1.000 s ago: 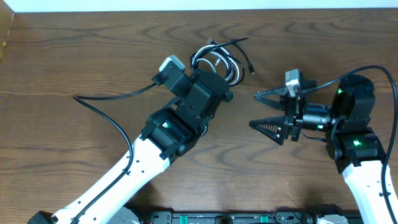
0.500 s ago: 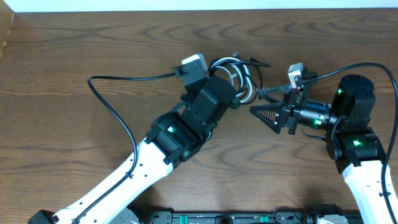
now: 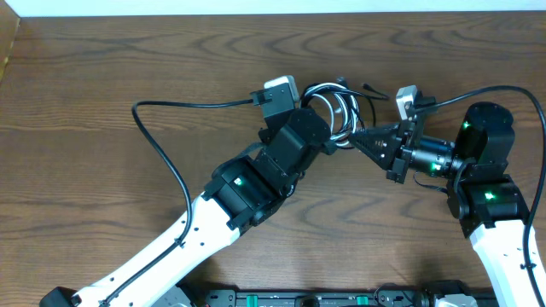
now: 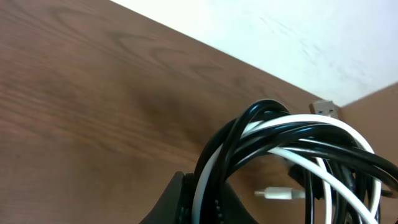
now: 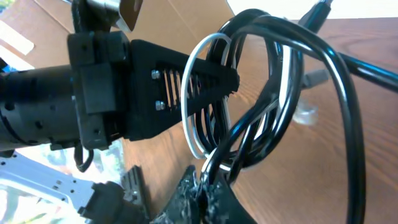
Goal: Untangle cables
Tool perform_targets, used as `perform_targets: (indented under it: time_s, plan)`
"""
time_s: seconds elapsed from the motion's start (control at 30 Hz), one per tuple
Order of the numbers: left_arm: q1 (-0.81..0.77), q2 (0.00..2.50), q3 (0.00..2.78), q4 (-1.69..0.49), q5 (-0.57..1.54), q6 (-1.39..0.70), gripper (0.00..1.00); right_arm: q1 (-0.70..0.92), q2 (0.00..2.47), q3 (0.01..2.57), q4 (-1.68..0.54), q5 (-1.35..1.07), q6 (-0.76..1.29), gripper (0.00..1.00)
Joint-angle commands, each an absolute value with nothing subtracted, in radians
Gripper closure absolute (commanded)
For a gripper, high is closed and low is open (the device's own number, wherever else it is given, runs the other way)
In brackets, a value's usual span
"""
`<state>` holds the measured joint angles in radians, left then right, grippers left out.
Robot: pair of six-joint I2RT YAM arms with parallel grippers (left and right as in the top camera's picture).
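Reaching in from the near-left corner of the tabletop [image 3: 128, 60], the left arm ends in the left gripper [image 3: 328, 141], whose jaws are clenched on the cables [image 3: 337, 107]. The left wrist view shows the loops rising straight out of its dark fingers [image 4: 186, 199]. The bundle sits over the far half of the tabletop, a little right of its middle, between the two grippers. It is a tight coil of the black cord [image 4: 267, 115] and the white cord [image 4: 314, 132] wound through one another (which strand passes over which is hard to follow). A small white plug [image 4: 273, 194] and a silver plug [image 4: 324, 109] stick out of it. Another plug end [image 3: 368, 87] points toward the far-right corner. On the right of the bundle, the right gripper [image 3: 362, 136] is pinched shut on the cables. In the right wrist view black strands run down between its fingertips [image 5: 186, 198], and the white loop [image 5: 186, 118] hangs around the left gripper's finger just behind. The two grippers stand nearly tip to tip with the coil gripped by both. A second earlier the right gripper's jaws were spread wide and stood well apart from the coil, which the left gripper held farther left. Half a second earlier the coil had been carried rightward and the jaws were narrowing beside it. Now they have closed on it, and the left arm's thick black lead [image 3: 171, 105] has swung rightward with the arm.
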<state>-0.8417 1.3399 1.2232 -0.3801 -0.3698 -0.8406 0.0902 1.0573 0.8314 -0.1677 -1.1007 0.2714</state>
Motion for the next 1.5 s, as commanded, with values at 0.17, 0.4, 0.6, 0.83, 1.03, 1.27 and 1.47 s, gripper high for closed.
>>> perform_targets:
  time_s: [0.17, 0.4, 0.6, 0.83, 1.03, 1.27, 1.47]
  plan:
    - [-0.844, 1.345, 1.229, -0.36, -0.337, -0.832, 0.93, 0.094, 1.05, 0.849, -0.169, -1.106, 0.264, 0.99]
    - [-0.843, 1.345, 1.229, -0.352, -0.417, -0.928, 0.93, 0.094, 1.049, 0.849, -0.167, -1.277, 0.115, 0.99]
    - [-0.843, 1.345, 1.229, -0.324, -0.439, -1.01, 0.93, 0.094, 1.049, 0.849, -0.121, -1.373, 0.073, 0.99]
    - [-0.843, 1.345, 1.229, -0.252, -0.438, -1.089, 0.93, 0.127, 1.049, 0.849, -0.108, -1.398, 0.073, 0.99]
    - [-0.843, 1.345, 1.229, -0.206, -0.439, -1.147, 0.93, 0.159, 1.049, 0.849, -0.109, -1.398, 0.074, 0.99]
    - [-0.841, 1.345, 1.229, -0.177, -0.511, -1.185, 0.93, 0.178, 1.049, 0.849, -0.164, -1.386, 0.081, 0.99]
    - [-0.841, 1.345, 1.229, -0.178, -0.62, -1.184, 0.93, 0.178, 1.049, 0.849, -0.263, -1.278, 0.081, 0.99]
